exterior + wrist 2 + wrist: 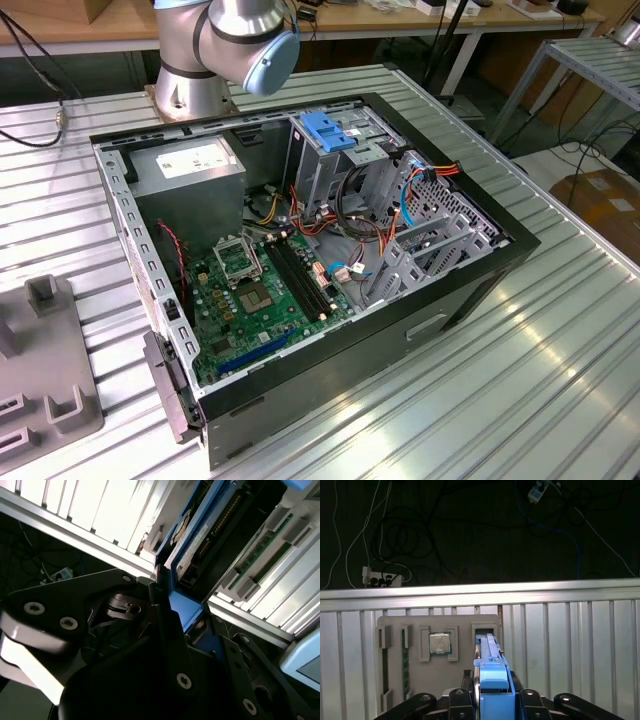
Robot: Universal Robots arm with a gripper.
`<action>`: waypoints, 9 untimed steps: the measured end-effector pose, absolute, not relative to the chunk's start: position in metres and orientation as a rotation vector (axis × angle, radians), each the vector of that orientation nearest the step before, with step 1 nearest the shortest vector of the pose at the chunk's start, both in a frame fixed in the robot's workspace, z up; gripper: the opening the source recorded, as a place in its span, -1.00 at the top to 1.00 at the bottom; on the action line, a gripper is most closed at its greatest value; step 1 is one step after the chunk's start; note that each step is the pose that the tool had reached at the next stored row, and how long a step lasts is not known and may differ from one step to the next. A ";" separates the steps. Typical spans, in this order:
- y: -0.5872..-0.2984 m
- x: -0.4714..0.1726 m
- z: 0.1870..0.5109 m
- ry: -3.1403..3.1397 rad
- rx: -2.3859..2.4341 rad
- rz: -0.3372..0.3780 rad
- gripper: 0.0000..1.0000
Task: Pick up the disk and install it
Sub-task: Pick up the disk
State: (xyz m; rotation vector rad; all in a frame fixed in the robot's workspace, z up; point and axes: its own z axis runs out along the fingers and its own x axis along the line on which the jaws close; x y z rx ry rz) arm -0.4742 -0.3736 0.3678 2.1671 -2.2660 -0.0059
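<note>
**Pick-up in hand: disk gripped, already out of its slot**

In the first wrist view the pincer [492, 692] is closed narrow on the blue carrier rail of the disk [489, 650]. The disk hangs on edge above the grey holder tray [465, 622] on the tabletop [570, 645], near a CPU [440, 643]. Freeing it likely called for a straight, untilted pull along the slot.

The disk [493, 685] shows smooth, bright blue plastic, and the tray [465, 622] is dull, matt grey plastic. The ribbed counter [560, 380] is glossy bare metal, the computer case [320, 385] matt black.
</note>
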 end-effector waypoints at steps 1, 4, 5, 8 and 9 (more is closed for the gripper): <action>-0.374 -0.474 0.370 -2.266 2.167 -0.006 0.25; -0.374 -0.474 0.384 -2.266 2.167 -0.006 0.25; -0.374 -0.474 0.386 -2.266 2.167 -0.006 0.25; -0.374 -0.474 0.393 -2.266 2.167 -0.006 0.25; -0.374 -0.474 0.398 -2.266 2.167 -0.006 0.25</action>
